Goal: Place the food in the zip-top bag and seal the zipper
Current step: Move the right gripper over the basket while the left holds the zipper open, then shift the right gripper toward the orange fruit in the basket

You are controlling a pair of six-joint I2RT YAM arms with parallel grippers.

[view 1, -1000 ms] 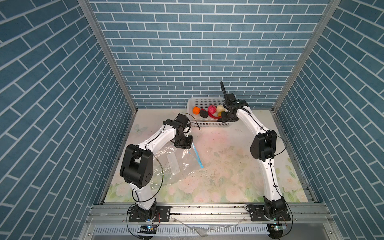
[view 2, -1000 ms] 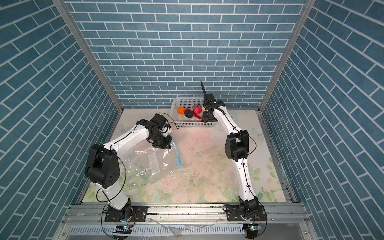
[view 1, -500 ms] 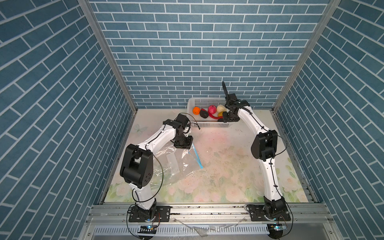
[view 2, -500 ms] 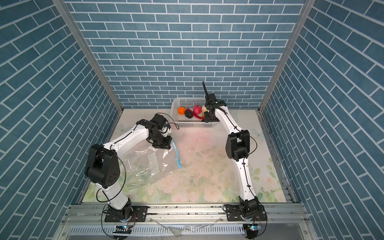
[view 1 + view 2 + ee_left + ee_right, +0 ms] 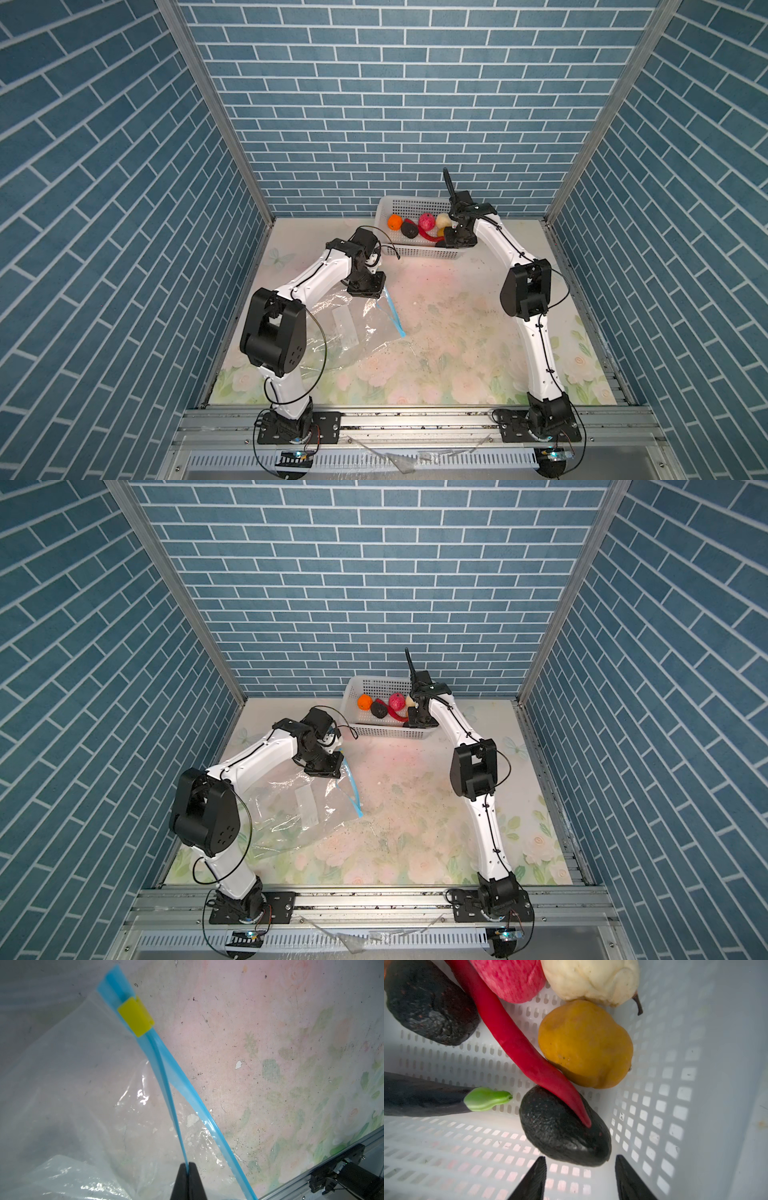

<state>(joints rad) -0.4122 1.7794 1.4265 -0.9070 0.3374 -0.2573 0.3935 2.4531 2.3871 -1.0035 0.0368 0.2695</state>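
The clear zip-top bag [image 5: 349, 328] lies crumpled at the left of the table in both top views. My left gripper [image 5: 188, 1167] is shut on one lip of the light blue zipper [image 5: 166, 1076], lifting it off the other lip. The yellow tab [image 5: 136, 1016] sits at the far end. The food lies in the white basket [image 5: 415, 205]. My right gripper [image 5: 580, 1162] hangs open just over a black lump [image 5: 564, 1130], with the red chilli [image 5: 512, 1039] lying across it. Beside them are the yellow-orange fruit [image 5: 585, 1043], cream lump [image 5: 591, 978], pink ball [image 5: 510, 978] and aubergine [image 5: 421, 1097].
A second black lump [image 5: 429, 1003] and the orange ball [image 5: 394, 222] lie at the basket's left end. The basket wall [image 5: 675, 1084] stands close beside my right fingers. Blue brick walls close in the floral table [image 5: 457, 332] on three sides.
My right gripper has shifted very slightly inside the basket and its jaws have narrowed a touch. The left arm and the bag stay as they were.
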